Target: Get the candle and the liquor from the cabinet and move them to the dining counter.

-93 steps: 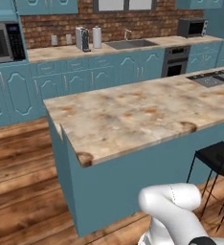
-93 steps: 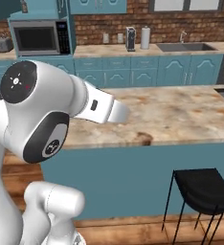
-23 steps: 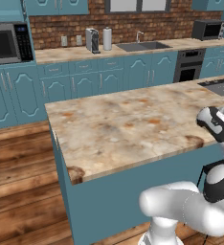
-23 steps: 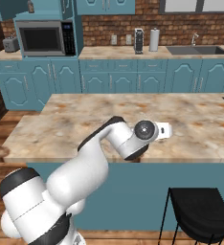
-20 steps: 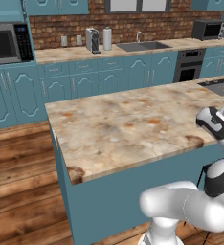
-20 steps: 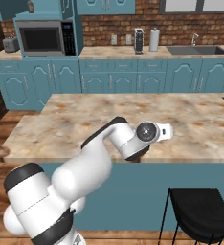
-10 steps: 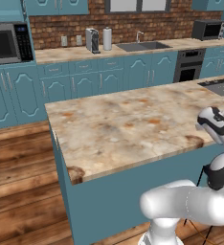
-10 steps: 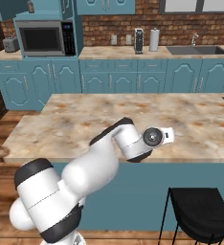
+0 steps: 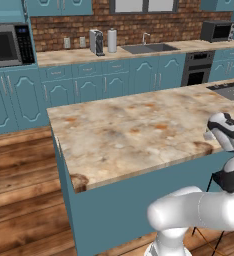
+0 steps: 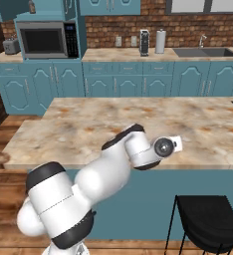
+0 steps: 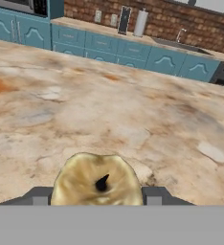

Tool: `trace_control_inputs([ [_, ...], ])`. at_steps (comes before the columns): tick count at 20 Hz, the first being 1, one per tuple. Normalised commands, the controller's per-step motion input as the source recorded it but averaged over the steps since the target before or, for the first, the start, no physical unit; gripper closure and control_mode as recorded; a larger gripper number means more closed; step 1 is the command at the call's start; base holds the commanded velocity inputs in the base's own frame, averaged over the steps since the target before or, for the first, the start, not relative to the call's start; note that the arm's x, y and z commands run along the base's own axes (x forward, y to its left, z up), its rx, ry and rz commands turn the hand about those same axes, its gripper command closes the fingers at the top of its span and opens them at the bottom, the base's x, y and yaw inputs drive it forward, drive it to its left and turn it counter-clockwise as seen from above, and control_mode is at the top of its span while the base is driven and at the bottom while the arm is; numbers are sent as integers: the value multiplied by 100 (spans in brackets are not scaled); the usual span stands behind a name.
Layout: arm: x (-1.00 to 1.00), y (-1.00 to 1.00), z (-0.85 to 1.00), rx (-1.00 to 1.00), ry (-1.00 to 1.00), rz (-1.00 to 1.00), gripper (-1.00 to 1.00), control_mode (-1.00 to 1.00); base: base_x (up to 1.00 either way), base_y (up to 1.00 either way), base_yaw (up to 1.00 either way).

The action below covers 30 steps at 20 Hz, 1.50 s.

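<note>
gold-tan candle (image 11: 97,181), dark wick, squat

From my rear-left camera: dining counter (image 9: 139,130) spans mid-frame, marble top bare. My arm's hand sits at its right edge. Behind: microwave (image 9: 6,46), sink (image 9: 149,48), oven (image 9: 195,74), coffee machine and paper towel roll on back counter (image 9: 64,56).

Long dining counter (image 9: 134,135) with beige, orange-mottled marble top on a plain teal base, standing on brown wood plank floor (image 9: 19,200), black stool (image 10: 208,221) beside its near side, back counter (image 10: 133,54) carrying a toaster (image 10: 10,46)
</note>
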Motion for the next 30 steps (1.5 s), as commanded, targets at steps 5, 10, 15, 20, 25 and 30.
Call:
trace_control_inputs([
  [5,14,-4,-17,0,0,6,100,-100,0,0,0],
  [10,19,-8,-1,0,0,6,100,-100,0,0,0],
  [15,27,-4,-6,0,0,6,100,-100,0,0,0],
  [20,29,-5,-16,0,0,6,100,-100,0,0,0],
  [25,27,-11,-23,1,0,7,100,-100,0,0,0],
  [30,27,-10,-27,1,0,8,100,-100,0,0,0],
])
